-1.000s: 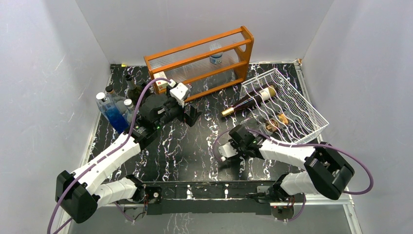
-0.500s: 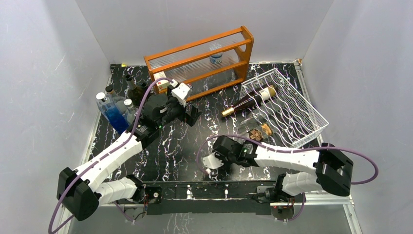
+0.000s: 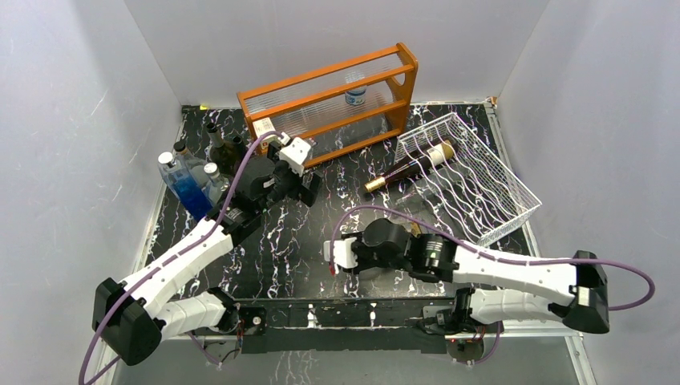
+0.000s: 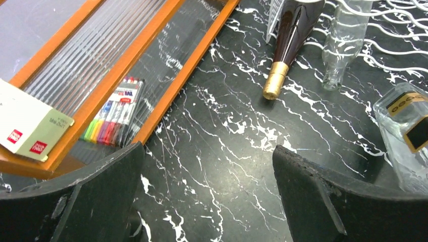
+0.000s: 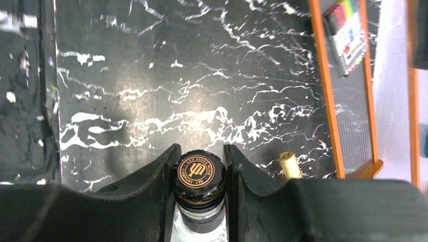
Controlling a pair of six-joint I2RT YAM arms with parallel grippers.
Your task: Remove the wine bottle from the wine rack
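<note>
The white wire wine rack (image 3: 513,180) stands at the right of the black marble table. A dark wine bottle (image 3: 409,166) with a gold neck lies in it, neck poking out over the table; it also shows in the left wrist view (image 4: 290,35). My right gripper (image 5: 199,148) is shut on the black, gold-printed cap of a clear glass bottle (image 5: 199,174). It holds this bottle left of the rack, over the table's near middle (image 3: 370,245). The bottle's square body shows in the left wrist view (image 4: 404,126). My left gripper (image 3: 309,186) is open and empty above the table (image 4: 208,148).
An orange wooden shelf (image 3: 329,96) with clear ribbed panels stands at the back, holding a white box (image 4: 28,126) and a pack of pens (image 4: 111,118). Several bottles, one blue (image 3: 191,192), stand at the left. A clear bottle (image 4: 343,40) lies at the rack's edge.
My right arm has swung left and toward the near edge, carrying the clear bottle away from the rack. My left gripper has shifted slightly back and left.
</note>
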